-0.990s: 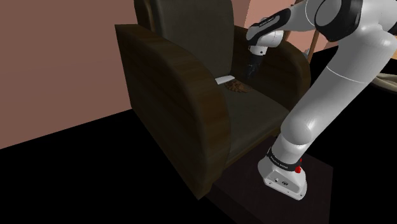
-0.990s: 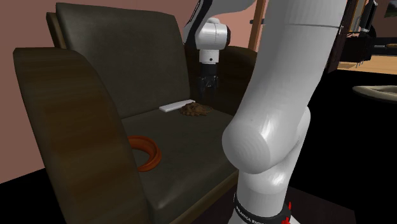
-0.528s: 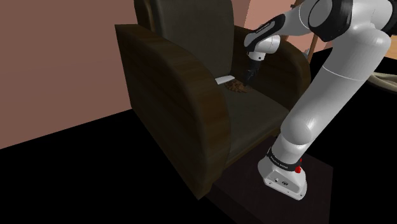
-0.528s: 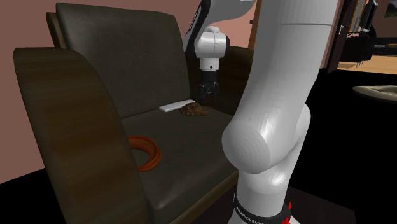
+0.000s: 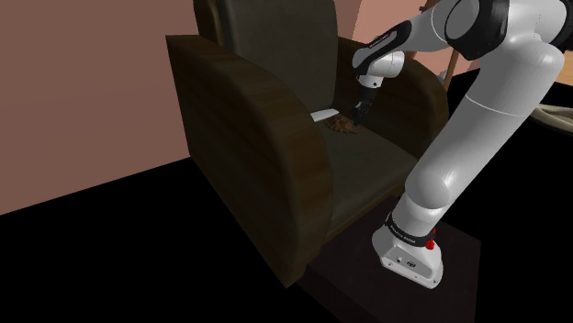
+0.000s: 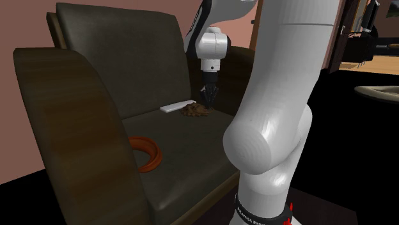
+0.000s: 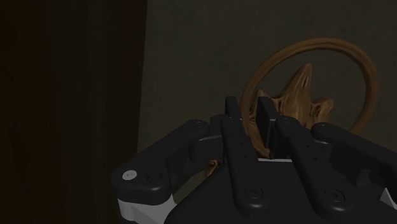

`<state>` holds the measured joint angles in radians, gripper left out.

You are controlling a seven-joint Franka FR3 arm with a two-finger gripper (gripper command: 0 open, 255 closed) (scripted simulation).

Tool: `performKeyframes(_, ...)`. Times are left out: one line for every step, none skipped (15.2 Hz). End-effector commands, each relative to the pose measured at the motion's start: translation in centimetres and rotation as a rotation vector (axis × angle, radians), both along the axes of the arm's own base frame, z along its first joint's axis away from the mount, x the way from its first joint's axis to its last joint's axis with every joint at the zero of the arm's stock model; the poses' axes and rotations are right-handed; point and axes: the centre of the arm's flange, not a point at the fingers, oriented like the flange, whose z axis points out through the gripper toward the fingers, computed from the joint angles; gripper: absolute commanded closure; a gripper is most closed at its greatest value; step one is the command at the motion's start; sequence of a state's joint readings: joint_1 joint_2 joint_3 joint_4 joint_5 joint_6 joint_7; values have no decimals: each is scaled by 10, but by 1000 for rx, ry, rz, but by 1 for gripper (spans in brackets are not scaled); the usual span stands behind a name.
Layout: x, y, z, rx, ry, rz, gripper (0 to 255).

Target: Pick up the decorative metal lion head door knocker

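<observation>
The door knocker (image 7: 304,95) is a brown lion head with a large ring, lying on the dark seat of an armchair (image 5: 367,170) near the backrest. It also appears as a small brown shape in the shoulder view (image 5: 342,126) and in the second exterior view (image 6: 194,112). My black gripper (image 7: 264,124) points down at it, and its two fingers stand close together, clasping the ring's near side between them. From outside, the gripper (image 5: 355,116) (image 6: 207,100) touches down at the knocker's edge.
A flat white object (image 6: 176,106) lies on the seat just beside the knocker. An orange ring (image 6: 149,155) sits at the seat's front by the tall near armrest (image 6: 70,128). The far armrest (image 5: 418,92) rises close behind the gripper.
The gripper came down the last bit onto the knocker, then its fingers closed on the ring. The knocker has not moved.
</observation>
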<state>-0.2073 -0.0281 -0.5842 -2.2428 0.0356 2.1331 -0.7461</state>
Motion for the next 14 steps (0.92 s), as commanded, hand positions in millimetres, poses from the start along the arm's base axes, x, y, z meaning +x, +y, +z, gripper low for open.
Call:
performKeyframes(0,0,0,0,0,0,255)
performKeyframes(1,0,0,0,0,0,255)
performKeyframes(1,0,5,0,0,0,255)
performKeyframes(1,0,10,0,0,0,255)
performKeyframes(1,0,16,0,0,0,255)
performKeyframes(1,0,21,0,0,0,255)
performKeyframes(1,0,26,0,0,0,255)
performKeyframes(1,0,31,0,0,0,255)
performKeyframes(1,0,37,0,0,0,255)
performKeyframes(1,0,42,0,0,0,255)
performKeyframes(1,0,47,0,0,0,255)
performKeyframes(1,0,53,0,0,0,255)
performKeyframes(1,0,58,0,0,0,255)
performKeyframes(1,0,63,0,0,0,255)
